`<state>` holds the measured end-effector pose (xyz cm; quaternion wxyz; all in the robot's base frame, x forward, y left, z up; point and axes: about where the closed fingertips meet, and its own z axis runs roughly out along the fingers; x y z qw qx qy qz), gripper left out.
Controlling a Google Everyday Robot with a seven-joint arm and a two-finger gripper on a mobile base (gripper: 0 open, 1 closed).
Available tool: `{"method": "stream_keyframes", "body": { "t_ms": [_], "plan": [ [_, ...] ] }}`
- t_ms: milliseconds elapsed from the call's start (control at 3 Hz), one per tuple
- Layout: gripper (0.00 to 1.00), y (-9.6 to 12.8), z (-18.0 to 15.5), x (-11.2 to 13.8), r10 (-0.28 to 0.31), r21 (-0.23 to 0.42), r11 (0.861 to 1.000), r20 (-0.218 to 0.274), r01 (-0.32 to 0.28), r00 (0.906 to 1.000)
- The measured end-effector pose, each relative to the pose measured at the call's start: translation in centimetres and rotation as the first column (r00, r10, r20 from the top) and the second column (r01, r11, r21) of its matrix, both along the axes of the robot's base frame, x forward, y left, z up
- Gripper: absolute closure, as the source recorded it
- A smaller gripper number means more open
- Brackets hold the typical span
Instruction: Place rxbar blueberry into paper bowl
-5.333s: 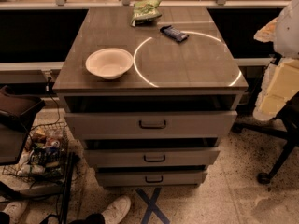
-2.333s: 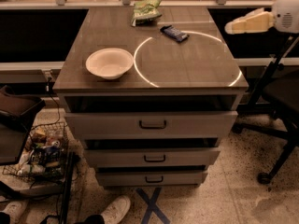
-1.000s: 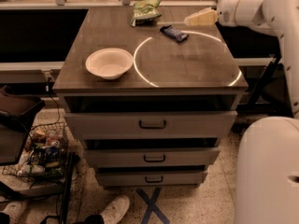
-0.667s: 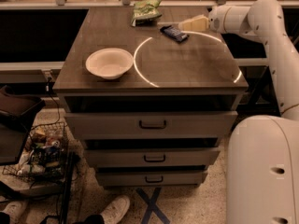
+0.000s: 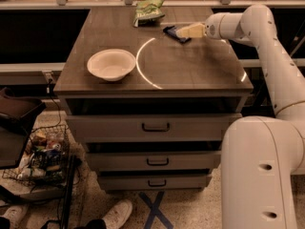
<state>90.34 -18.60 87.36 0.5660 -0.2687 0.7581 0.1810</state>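
Observation:
The rxbar blueberry [image 5: 169,31], a small dark blue bar, lies flat at the back right of the wooden cabinet top [image 5: 190,66]. My gripper [image 5: 183,32] has come in from the right and sits right over the bar's right end, covering part of it. The paper bowl [image 5: 111,64], round and off-white, stands empty near the front left of the top, well to the left of the gripper.
A crinkled green snack bag [image 5: 148,10] lies at the back edge, left of the bar. My white arm [image 5: 267,46] spans the right side. Three closed drawers [image 5: 156,127] are below. A wire basket [image 5: 40,159] and a shoe [image 5: 114,213] are on the floor.
My arm has swung in from the right and reached left over the cabinet top. The gripper has gone from beside the cabinet to right on the blue bar.

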Motion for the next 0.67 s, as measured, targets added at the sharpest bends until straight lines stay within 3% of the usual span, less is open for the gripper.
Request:
{"method": "stream_keyframes", "body": {
  "t_ms": [667],
  "plan": [
    [0.0,1.9,-2.4,0.5,0.035,-0.078,0.996,-0.039,-0.038,0.9986]
  ]
}}
